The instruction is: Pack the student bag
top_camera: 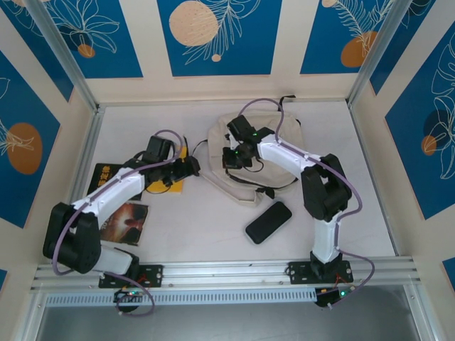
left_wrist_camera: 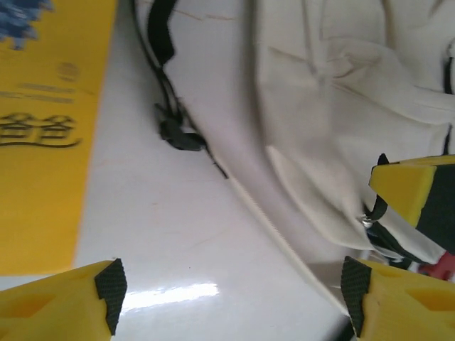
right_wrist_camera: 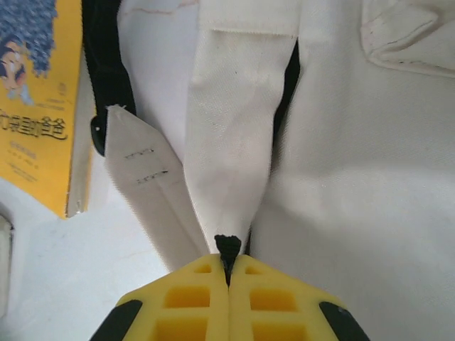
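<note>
Cream fabric of the student bag (top_camera: pixel 222 135) is lying slumped at the back middle of the tabletop (top_camera: pixel 206 234). I am reading this as the opening step: getting the bag's mouth open before anything goes in. As far as I can judge, nothing is packed yet.

Right pincer (right_wrist_camera: pixel 228 264): the jaws are pressing fully together on a small black tab where a cream strip of the bag narrows to a point. I am not able to tell whether it is a zip puller or a strap end.

Left pincer (left_wrist_camera: pixel 231 302): the jaws are standing apart, well above bare tabletop just beside the bag's left edge, gripping nothing.

Next move, my judgement: the left pincer is needing a pinch of fabric near the tab to anchor the bag. The right one can then draw the tab along without dragging the whole soft body.

Surroundings:
- A yellow book (right_wrist_camera: pixel 35 121) is lying just left of the bag, partly under the left arm.
- A dark booklet (top_camera: pixel 131 220) is lying nearer the left base.
- A black phone-like slab (top_camera: pixel 269 222) is sitting in front of the bag, apart from it.

In the way: a black strap with buckle (left_wrist_camera: pixel 178 135) is trailing over the tabletop between book and bag, right where the left pincer is working. I am expecting it could snag. The limp fabric may also bunch rather than open.
</note>
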